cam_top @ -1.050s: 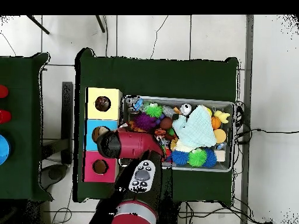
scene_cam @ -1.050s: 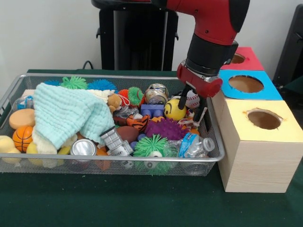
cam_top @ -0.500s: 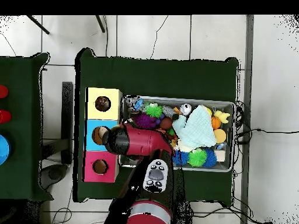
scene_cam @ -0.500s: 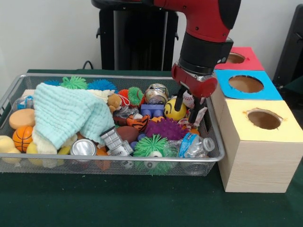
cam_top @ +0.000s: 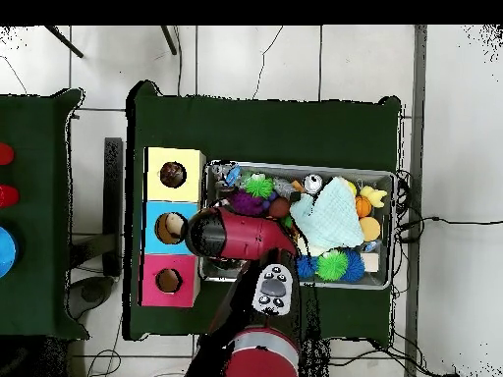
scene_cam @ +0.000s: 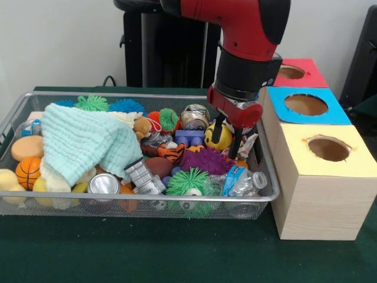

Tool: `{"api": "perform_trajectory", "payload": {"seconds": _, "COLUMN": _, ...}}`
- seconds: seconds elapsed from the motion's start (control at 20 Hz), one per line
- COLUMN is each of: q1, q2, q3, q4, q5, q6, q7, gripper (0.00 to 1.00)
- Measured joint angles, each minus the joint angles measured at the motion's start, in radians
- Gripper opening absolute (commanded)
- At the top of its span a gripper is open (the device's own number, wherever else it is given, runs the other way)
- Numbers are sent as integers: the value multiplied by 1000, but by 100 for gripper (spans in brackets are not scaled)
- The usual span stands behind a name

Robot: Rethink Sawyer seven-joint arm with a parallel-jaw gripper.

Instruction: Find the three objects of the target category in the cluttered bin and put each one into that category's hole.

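Green cloth (scene_cam: 177,253) covers the table; the overhead view shows it dark green to every edge. A black upright stand (scene_cam: 168,50) rises at the far side before a pale wall (scene_cam: 59,41). A black cable (scene_cam: 109,79) loops just left of the stand. In the overhead view, the floor (cam_top: 295,59) is pale tile with dark joints. A second dark green table (cam_top: 39,211) sits at the left, bearing red knobs (cam_top: 6,196) and a blue disc (cam_top: 4,250) at the edge.

gripper (scene_cam: 227,134) shifted leftward – away from boxes, perhaps slightly lower
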Motion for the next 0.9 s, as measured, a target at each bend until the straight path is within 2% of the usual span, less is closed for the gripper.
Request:
{"api": "perform_trajectory", "payload": {"seconds": 0.4, "q1": 16, "q2": 40, "q3": 5, "q4": -2, "q5": -52, "q6": 0, "q7": 0, "gripper": 100}}
{"api": "perform_trajectory", "payload": {"seconds": 0.9, "q1": -3, "q2": 39, "q3": 43, "q4": 0, "q5": -134, "q6": 0, "q7": 0, "gripper": 100}}
